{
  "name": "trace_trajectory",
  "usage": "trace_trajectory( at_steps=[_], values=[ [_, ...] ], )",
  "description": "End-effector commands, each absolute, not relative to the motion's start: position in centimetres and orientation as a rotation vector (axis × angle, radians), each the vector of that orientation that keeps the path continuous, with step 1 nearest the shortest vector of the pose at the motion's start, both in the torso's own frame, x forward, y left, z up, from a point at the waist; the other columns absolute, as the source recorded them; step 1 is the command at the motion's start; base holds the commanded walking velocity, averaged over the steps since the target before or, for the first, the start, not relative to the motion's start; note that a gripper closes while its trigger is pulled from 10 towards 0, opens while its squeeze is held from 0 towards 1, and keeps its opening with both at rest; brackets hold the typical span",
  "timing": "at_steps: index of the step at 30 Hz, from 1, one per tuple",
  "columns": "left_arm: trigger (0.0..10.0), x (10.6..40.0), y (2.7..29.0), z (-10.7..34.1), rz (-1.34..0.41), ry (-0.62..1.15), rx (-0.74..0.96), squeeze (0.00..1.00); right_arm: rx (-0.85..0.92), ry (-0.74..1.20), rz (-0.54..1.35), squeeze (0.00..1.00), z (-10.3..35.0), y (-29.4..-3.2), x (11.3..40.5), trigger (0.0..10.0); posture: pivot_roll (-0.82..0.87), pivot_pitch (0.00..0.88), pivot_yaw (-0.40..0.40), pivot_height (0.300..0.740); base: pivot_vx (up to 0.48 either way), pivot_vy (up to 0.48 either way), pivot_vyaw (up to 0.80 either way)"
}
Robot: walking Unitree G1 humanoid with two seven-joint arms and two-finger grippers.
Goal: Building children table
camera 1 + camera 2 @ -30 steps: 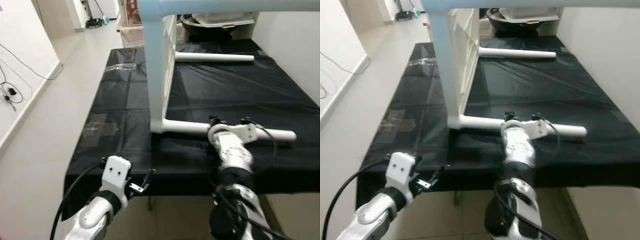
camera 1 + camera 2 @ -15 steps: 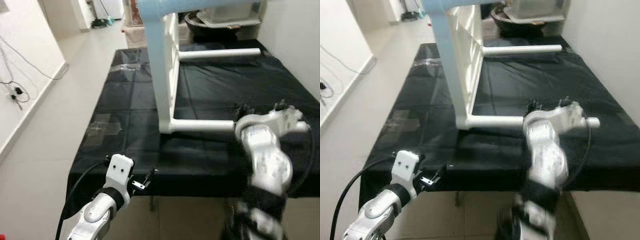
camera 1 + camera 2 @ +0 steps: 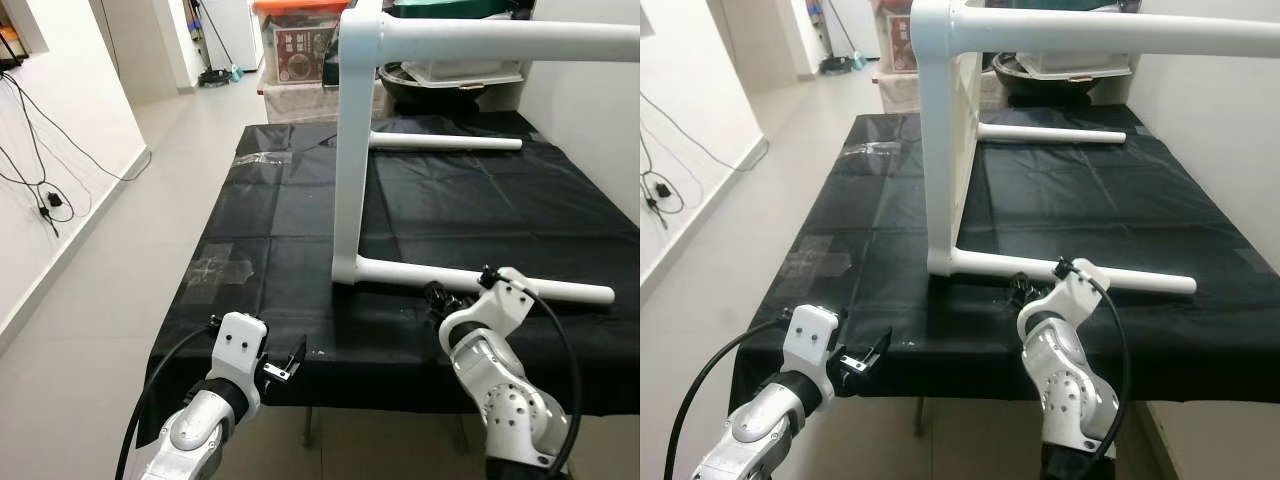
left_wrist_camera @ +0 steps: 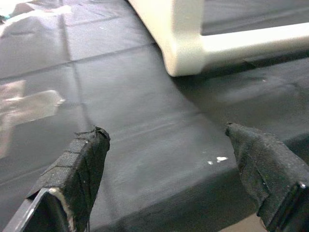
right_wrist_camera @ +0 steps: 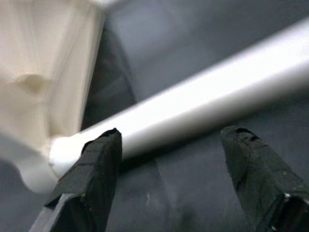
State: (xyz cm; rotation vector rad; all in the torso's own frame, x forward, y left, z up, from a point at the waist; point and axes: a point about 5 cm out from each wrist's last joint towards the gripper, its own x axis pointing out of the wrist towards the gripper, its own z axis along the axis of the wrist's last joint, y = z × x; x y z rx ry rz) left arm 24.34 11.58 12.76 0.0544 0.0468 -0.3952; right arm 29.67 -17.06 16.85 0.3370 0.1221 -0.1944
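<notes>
A white children's table top (image 3: 350,150) stands on its edge on the black-covered workbench (image 3: 250,210). One white leg (image 3: 500,283) runs from its lower corner along the cloth, another (image 3: 500,40) sticks out at the top, and a third (image 3: 445,143) lies further back. My right gripper (image 3: 445,300) is open just in front of the lower leg. In the right wrist view the leg (image 5: 217,92) crosses between the spread fingers (image 5: 99,169). My left gripper (image 3: 285,360) hangs open at the bench's front edge, with nothing between its fingers (image 4: 82,164).
Storage boxes (image 3: 300,40) and a dark basin (image 3: 1060,75) stand behind the bench. A white wall (image 3: 590,120) runs close along the right side. Open floor with cables (image 3: 40,190) lies to the left. A patch of clear tape (image 3: 215,268) sticks to the cloth.
The camera view has shifted. My right arm swung up, then came down and back toward me, its gripper now just in front of the lower leg. The left arm has stayed put.
</notes>
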Motion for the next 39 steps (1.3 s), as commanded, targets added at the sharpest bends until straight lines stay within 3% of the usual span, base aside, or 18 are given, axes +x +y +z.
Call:
trace_trajectory(
  at_steps=[1,3,5,18,27,39],
  values=[
    [10.0,24.1,12.0,12.3,-0.368,0.056,0.073,0.00,0.202,0.033,-0.120,0.00,17.6,-15.8,29.2,10.0,0.17,0.000,0.011,0.740,0.000,0.000,0.00],
    [10.0,24.1,12.0,12.3,-0.368,0.056,0.073,0.00,0.202,0.033,-0.120,0.00,17.6,-15.8,29.2,10.0,0.17,0.000,0.011,0.740,0.000,0.000,0.00],
    [10.0,23.7,11.8,12.5,-0.359,0.047,0.074,0.00,0.044,-0.036,-0.051,0.00,17.7,-14.9,28.5,10.0,0.17,0.000,0.003,0.740,0.000,0.000,0.00],
    [10.0,23.3,11.4,12.4,-0.310,0.031,0.076,0.00,-0.209,-0.116,0.072,0.00,16.7,-13.4,27.8,10.0,0.17,0.000,-0.014,0.740,0.000,-0.139,0.00],
    [10.0,23.5,11.5,12.2,-0.299,0.038,0.065,0.00,-0.239,-0.144,0.067,0.00,16.5,-13.6,28.2,10.0,0.16,0.000,-0.016,0.740,0.000,-0.448,0.00],
    [10.0,23.7,11.6,12.1,-0.282,0.043,0.032,0.00,-0.251,-0.167,0.067,0.00,16.5,-13.5,28.6,10.0,0.17,0.000,-0.019,0.740,0.303,-0.364,0.00]
  ],
)
